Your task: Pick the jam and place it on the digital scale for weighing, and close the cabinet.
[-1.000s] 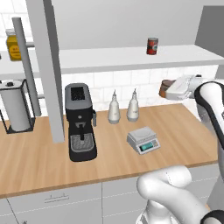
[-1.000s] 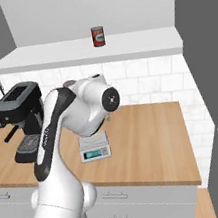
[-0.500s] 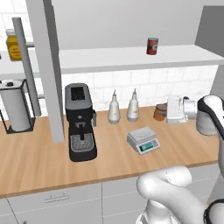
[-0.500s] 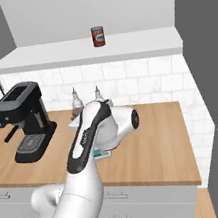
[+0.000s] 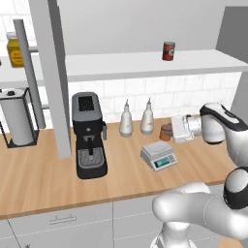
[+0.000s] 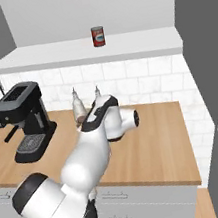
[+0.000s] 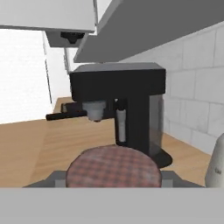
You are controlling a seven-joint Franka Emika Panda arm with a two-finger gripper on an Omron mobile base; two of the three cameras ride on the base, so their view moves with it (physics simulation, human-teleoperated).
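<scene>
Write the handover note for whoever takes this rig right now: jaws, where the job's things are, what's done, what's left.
Gripper: jaws shut on the jam, held in the air beside and above the digital scale, to its back right in the left base view. The jar's checked lid sits close before the hand camera.
Digital scale: on the wooden counter in front of the two white bottles, platform bare.
Cabinet: door open, standing edge-on at the left.
Done: jam picked up.
Left: set the jam on the scale's platform, release, then close the cabinet door.
</scene>
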